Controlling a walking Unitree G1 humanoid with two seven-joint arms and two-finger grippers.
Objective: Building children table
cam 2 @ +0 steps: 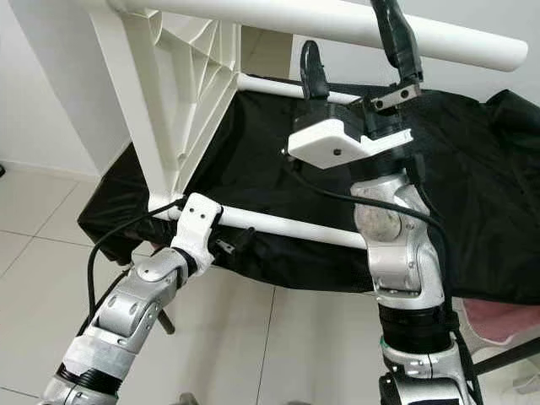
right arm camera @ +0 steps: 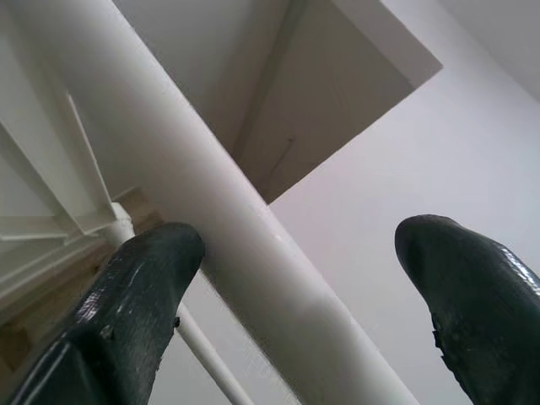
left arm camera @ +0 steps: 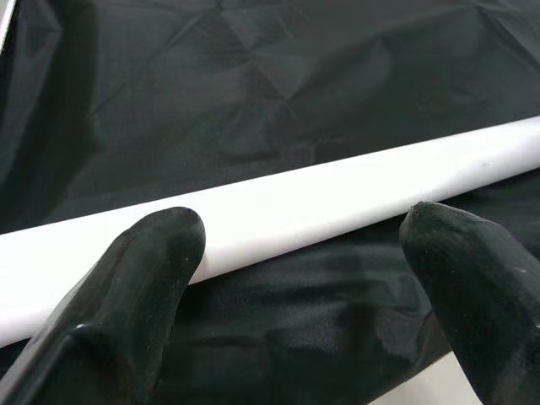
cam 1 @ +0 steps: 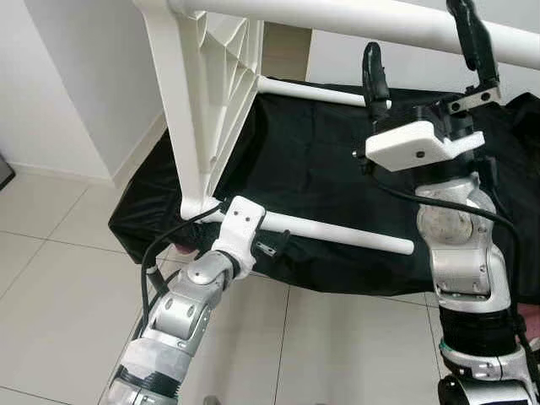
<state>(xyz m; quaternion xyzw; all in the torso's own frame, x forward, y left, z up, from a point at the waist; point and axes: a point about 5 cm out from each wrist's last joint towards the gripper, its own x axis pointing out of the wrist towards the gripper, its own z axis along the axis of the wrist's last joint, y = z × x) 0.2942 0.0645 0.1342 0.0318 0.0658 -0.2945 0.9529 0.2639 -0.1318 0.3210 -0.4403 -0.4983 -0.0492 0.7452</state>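
Note:
A white plastic children's table lies on its side, its ribbed tabletop upright on the left. Three round white legs stick out to the right over a black cloth. My left gripper is at the lower leg, close to where it meets the tabletop. In the left wrist view its two black fingers stand open, with the leg running across just beyond their tips. My right gripper is raised to the top leg, open, one finger in front of that leg.
The black cloth covers a low surface that drops to a white tiled floor. White walls stand at the left and back, with a doorway behind the table. Something pink lies at the lower right.

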